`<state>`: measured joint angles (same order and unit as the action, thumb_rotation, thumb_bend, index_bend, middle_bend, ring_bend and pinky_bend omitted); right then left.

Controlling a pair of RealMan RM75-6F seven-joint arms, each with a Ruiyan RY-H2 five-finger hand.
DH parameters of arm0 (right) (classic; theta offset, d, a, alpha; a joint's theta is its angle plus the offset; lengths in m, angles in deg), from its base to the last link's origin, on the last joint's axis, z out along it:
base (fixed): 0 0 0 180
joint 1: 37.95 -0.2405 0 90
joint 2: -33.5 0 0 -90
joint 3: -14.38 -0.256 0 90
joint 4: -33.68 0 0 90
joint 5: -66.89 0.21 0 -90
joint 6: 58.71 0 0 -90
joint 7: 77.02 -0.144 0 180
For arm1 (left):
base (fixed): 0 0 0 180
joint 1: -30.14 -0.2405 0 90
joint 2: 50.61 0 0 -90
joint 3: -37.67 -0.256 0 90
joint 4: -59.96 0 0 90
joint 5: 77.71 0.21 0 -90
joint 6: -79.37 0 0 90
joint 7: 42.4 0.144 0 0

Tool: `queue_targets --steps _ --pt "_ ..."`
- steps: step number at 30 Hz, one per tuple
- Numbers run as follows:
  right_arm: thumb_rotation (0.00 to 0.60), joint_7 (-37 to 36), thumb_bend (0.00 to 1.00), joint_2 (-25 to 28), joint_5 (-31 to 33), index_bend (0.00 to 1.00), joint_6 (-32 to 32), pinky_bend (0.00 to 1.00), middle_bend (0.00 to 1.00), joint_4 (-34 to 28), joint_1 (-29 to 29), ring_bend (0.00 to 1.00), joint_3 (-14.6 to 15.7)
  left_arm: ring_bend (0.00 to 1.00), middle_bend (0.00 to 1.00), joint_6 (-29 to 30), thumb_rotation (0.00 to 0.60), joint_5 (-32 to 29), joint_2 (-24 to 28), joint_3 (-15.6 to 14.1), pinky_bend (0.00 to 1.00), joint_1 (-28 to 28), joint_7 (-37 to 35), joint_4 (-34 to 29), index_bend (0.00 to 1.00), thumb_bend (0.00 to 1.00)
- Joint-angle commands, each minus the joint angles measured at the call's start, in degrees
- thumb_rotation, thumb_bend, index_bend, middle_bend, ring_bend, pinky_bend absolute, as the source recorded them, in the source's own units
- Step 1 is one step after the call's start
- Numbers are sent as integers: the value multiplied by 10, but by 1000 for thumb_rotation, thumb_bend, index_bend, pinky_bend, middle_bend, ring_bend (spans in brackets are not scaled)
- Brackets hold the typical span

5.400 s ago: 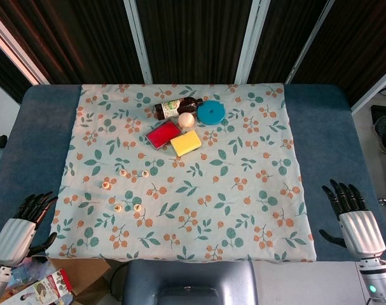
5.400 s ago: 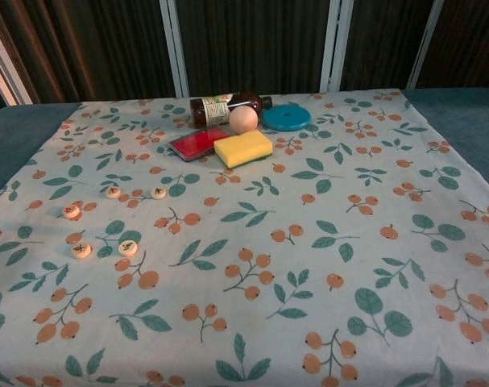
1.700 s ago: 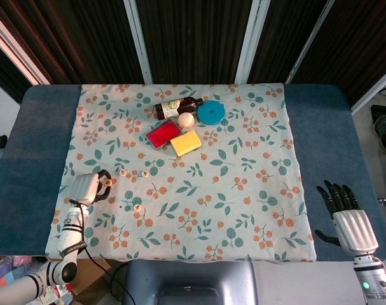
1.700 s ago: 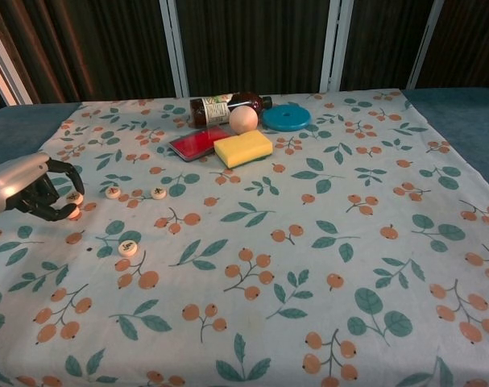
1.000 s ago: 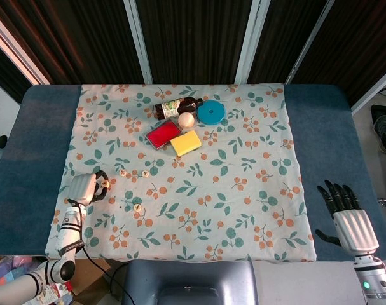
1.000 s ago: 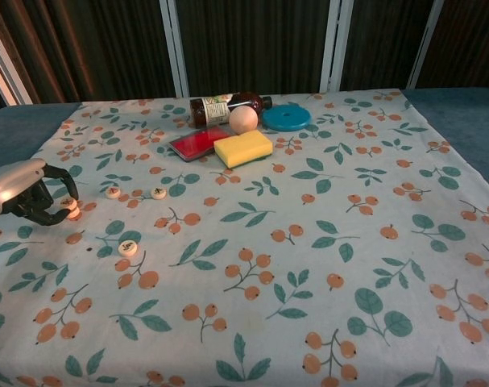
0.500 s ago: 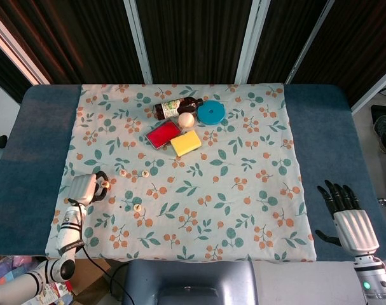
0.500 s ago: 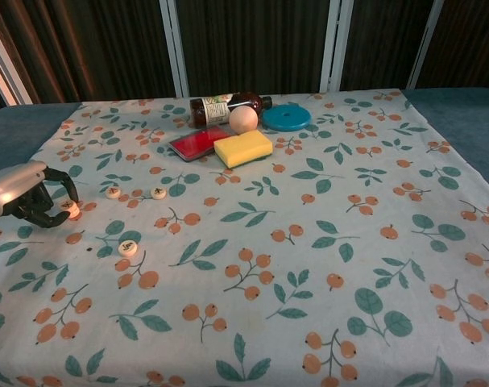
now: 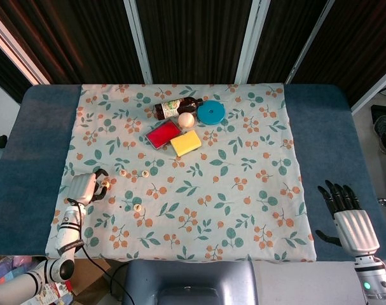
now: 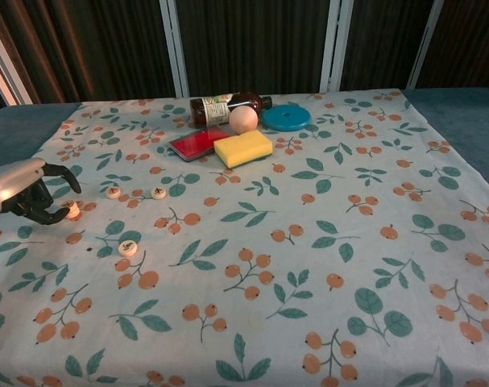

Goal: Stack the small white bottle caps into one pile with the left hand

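Small white round bottle caps, printed tops: one pile [image 10: 72, 211] is sitting at the left edge of the cloth, just at the fingertips of the left hand [image 10: 22, 196]; whether it is one cap or two stacked, the views are not making plain. Three more are lying single — a pair, one cap [image 10: 113, 193] and its neighbour [image 10: 159, 193], side by side farther back, and a third cap [image 10: 128, 247] nearer the front, well apart from the pile.

The left hand — silver back, black fingers — is resting low over the cloth with fingers curled around the pile, thumb and a finger opening away from it; actual grip is too small to confirm.

The right hand [image 9: 353, 219] is hovering at the table's right front above the blue padding, fingers spread and holding nothing.

Floral tablecloth [image 10: 325, 201], pale with orange berries and green leaves, is covering the table.

Toward the back are lying:
- a brown glass bottle [image 10: 228, 106] on its side
- a cream ball [image 10: 243, 119] touching it
- a blue round disc [image 10: 286, 118]
- a red flat case [image 10: 197, 143]
- a yellow rectangular sponge [image 10: 243, 148] beside the case
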<state>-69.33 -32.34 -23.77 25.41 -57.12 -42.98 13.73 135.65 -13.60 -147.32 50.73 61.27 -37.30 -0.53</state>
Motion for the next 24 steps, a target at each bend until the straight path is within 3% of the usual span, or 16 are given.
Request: queue_targets --steps 1,8,11,15,24 --pt "600 0 48 0 0 0 0 0 0 0 0 0 0 1000 1000 13 600 14 14 -6 1000 -9 -13 -27 356 428" --pt "600 1 48 -1 -4 0 -1 0 0 0 -1 0 2 1000 1000 49 600 94 91 -56 1000 -48 -78 -180 356 430" --pt "600 3 48 -2 -8 0 -3 0 0 0 -2 0 4 1000 1000 59 600 123 102 -78 1000 -55 -80 -214 355 430" --pt "600 4 48 -2 -13 0 -6 0 0 -1 -4 0 7 1000 1000 59 600 138 86 -95 1000 -56 -60 -227 346 430" --pt "600 -3 48 2 -14 0 -6 0 0 0 -3 0 9 1000 1000 55 600 118 15 -84 1000 -44 -16 -185 340 429"
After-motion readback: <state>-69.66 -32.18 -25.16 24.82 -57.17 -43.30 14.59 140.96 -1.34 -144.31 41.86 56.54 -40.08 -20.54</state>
